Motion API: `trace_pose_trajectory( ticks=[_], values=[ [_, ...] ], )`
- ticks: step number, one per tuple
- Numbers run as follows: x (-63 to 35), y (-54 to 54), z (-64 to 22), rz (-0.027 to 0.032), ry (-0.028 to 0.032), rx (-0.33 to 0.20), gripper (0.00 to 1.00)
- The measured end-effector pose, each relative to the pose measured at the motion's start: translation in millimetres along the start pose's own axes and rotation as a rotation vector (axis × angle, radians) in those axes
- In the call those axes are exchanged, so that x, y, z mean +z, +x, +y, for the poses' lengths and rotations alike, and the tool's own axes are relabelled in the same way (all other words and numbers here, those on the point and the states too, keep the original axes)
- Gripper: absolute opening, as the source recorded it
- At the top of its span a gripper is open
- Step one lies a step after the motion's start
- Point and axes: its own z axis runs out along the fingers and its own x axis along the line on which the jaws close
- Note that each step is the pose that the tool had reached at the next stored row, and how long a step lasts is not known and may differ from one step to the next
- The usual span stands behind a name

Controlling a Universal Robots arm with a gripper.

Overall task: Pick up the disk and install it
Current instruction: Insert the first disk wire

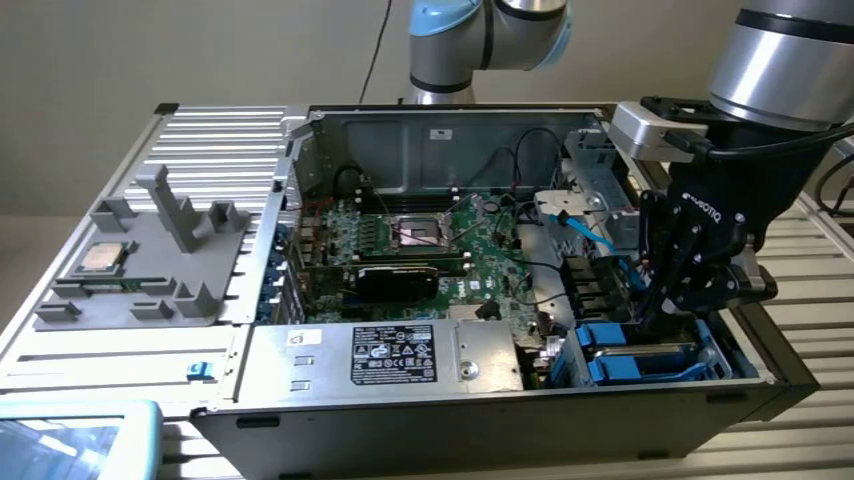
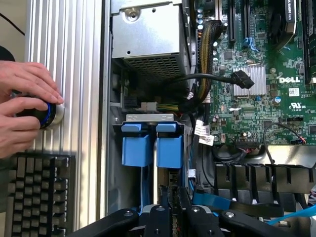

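Exterior view: the gripper (image 1: 657, 322) is down inside the case (image 1: 467, 420), near corner on the exterior view's right. Its jaws are clenched on the disk (image 1: 641, 362), which sits there in its blue frame.

Wrist view: the gripper (image 2: 170, 210) pinches the disk (image 2: 169, 148) edge-on, with another blue carrier (image 2: 136, 148) just beside it. Someone's hands (image 2: 24, 84) hold a knob (image 2: 49, 114) near a keyboard (image 2: 39, 192).

"DELL" in white on mobo (image 2: 261, 98), w/ UL-style mark near it; "ROBOTIQ", partly legible, on gripper (image 1: 657, 322) housing; black label (image 1: 394, 353) on PSU box (image 1: 487, 362): print unreadable.
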Motion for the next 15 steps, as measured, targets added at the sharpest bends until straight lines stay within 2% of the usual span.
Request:
trace_pose_trajectory(
  ticks=[1, 3, 4, 15],
  values=[
    [0.2, 0.0, 0.0, 0.0024, 0.0001, 0.000, 0.16],
    [0.5, -0.3, 0.0, 0.0114, 0.0002, 0.001, 0.16],
    [0.7, -0.4, 0.0, 0.0132, 0.0003, 0.001, 0.16],
    [1.9, -4.1, -1.3, 0.0145, 0.0000, 0.002, 0.16]
  ],
)
